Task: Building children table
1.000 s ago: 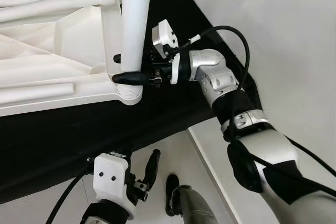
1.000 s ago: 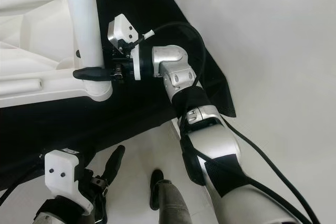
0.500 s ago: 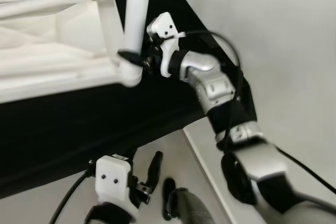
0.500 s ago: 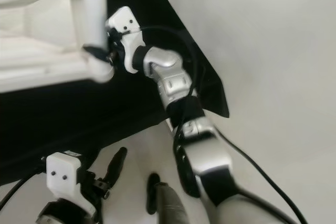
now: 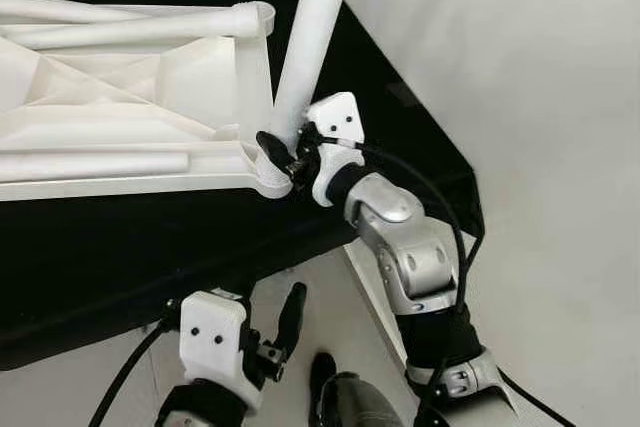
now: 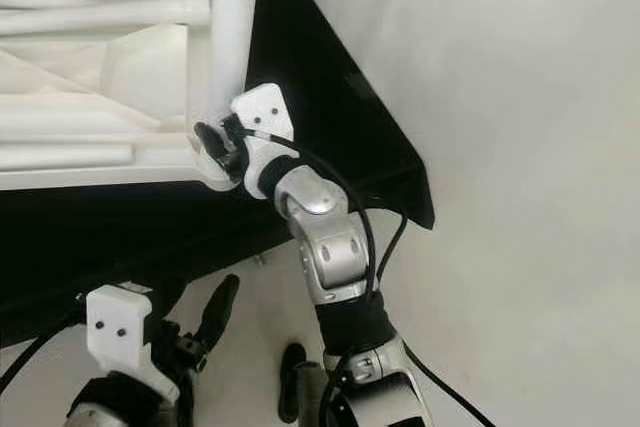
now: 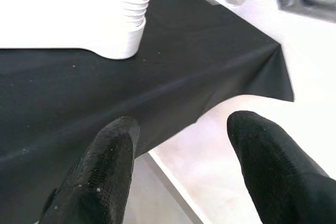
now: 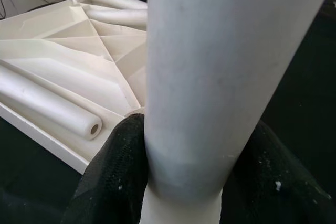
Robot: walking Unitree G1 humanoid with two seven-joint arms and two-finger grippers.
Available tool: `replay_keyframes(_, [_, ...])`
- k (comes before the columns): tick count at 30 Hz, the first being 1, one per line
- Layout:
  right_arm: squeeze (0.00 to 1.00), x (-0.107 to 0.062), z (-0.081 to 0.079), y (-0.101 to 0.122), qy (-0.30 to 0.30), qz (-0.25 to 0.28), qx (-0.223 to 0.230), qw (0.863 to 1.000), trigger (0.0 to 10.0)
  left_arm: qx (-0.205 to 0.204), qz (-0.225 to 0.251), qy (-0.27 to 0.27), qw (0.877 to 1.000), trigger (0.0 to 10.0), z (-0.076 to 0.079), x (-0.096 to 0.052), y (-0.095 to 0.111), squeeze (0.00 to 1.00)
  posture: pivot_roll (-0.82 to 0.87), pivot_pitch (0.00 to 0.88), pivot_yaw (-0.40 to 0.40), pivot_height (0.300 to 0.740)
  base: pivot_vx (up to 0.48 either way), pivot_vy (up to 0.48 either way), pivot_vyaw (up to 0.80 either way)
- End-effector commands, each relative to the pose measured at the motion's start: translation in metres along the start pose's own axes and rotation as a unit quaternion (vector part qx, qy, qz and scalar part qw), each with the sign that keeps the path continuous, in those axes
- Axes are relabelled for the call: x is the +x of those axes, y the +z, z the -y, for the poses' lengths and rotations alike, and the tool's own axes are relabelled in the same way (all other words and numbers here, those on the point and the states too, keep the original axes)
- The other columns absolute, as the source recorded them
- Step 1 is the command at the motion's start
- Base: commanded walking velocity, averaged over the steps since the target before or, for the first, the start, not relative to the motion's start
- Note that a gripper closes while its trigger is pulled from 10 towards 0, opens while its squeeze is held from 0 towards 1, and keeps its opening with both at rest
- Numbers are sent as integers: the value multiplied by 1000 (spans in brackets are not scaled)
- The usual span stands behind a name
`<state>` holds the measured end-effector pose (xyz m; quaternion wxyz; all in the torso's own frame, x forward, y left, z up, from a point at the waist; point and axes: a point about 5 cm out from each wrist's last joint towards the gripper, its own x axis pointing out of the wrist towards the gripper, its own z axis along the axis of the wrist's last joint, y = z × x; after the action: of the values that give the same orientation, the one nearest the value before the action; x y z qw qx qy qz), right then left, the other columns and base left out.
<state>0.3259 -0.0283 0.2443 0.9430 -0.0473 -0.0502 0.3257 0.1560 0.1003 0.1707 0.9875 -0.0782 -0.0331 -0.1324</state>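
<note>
An upturned white plastic tabletop (image 5: 120, 117) with ribbed underside lies on a black cloth (image 5: 150, 247) covering the counter. At its near right corner, a white cylindrical plastic leg (image 5: 312, 42) stands in the corner socket, tilted. The right claw (image 5: 278, 150) is clamped on the leg's base. The left claw (image 5: 290, 319) hangs below the cloth's near edge, over pale floor (image 5: 560, 97).

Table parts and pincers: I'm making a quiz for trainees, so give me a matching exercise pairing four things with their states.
Things:
1. upright table leg
2. loose table leg
3. left pincer
4. black cloth

States:
A. open, holding nothing
B. lying in the upturned tabletop
C. gripped near its base by the right pincer
D. spread under the tabletop

Pairs: 1-C, 2-B, 3-A, 4-D
</note>
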Motion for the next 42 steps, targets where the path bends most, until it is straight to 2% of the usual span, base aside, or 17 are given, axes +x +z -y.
replay_keyframes(1, [0, 5, -21, -34, 12, -95, 37, 995, 0, -5, -7, 8, 1000, 10000, -1, -1, -5, 0, 48, 332, -155, 740, 0, 0, 0])
replay_keyframes(2, [0, 4, -21, -33, 14, -96, 35, 995, 0, -5, -7, 8, 1000, 10000, -2, -1, -5, 0, 48, 332, -155, 740, 0, 0, 0])
replay_keyframes(3, [0, 6, -16, -27, 10, -81, 27, 996, 10000, -4, -7, 7, 1000, 10000, -2, 1, -5, 0, 44, 321, -149, 740, 0, 0, 0])
replay_keyframes(5, [0, 7, -13, -23, 9, -69, 28, 997, 10000, -3, -7, 6, 1000, 10000, -2, 2, -6, 0, 44, 321, -149, 740, 0, 0, 0])
replay_keyframes(6, [875, 7, -12, -21, 9, -62, 29, 998, 10000, -3, -7, 5, 1000, 10000, -3, 2, -6, 0, 44, 321, -149, 740, 0, 0, 0])
replay_keyframes(7, [875, 9, -12, -16, 25, -42, 48, 998, 10000, -2, -6, 5, 1000, 10000, -3, 2, -6, 0, 45, 313, -147, 740, 0, 0, 0])
replay_keyframes(8, [1000, 10, -13, -9, 54, -18, 56, 997, 10000, -2, -6, 5, 1000, 10000, -4, 3, -6, 0, 45, 311, -146, 740, 0, 0, 0])
replay_keyframes(15, [1000, 7, -9, 15, 151, 59, 69, 984, 10000, 2, -3, 5, 1000, 10000, -9, 6, -7, 0, 44, 293, -135, 740, 0, 0, 0])
replay_keyframes(21, [1000, -1, -4, 19, 191, 76, 60, 977, 10000, 3, -3, 5, 1000, 10000, -11, 8, -8, 0, 42, 282, -127, 740, 0, 0, 0])
replay_keyframes(22, [553, -5, 4, 18, 205, 80, 45, 975, 10000, 2, -2, 5, 1000, 10000, -13, 9, -9, 0, 40, 270, -118, 740, 0, 0, 0])
replay_keyframes(25, [553, -8, 9, 16, 213, 79, 37, 973, 10000, 2, -2, 6, 1000, 10000, -14, 10, -9, 0, 40, 270, -118, 740, 0, 0, 0])
replay_keyframes(26, [0, -9, 17, 12, 201, 72, 27, 977, 10000, 1, -3, 6, 1000, 10000, -16, 11, -10, 0, 37, 259, -110, 740, 0, 0, 0])
replay_keyframes(27, [0, -9, 17, 12, 201, 72, 27, 977, 10000, 1, -3, 6, 1000, 10000, -16, 11, -10, 0, 37, 259, -110, 740, 0, 0, 0])
replay_keyframes(29, [0, -14, 45, 3, 141, 61, 12, 988, 10000, 7, -2, 11, 1000, 10000, -21, 15, -11, 0, 33, 234, -101, 740, 0, 0, 0])
replay_keyframes(33, [0, -24, 63, -1, 104, 65, 18, 992, 10000, 19, 1, 28, 999, 10000, -27, 19, -11, 0, 28, 215, -95, 740, 0, 0, 0])
replay_keyframes(39, [0, -42, 73, -13, 84, 62, 21, 994, 10000, 39, 3, 73, 997, 10000, -43, 26, -12, 0, 16, 179, -78, 740, 0, 0, 0])
replay_keyframes(42, [0, -59, 69, -35, 64, 41, 37, 996, 10000, 66, 4, 107, 992, 10000, -60, 34, -12, 0, 7, 145, -57, 740, 0, 0, 0])
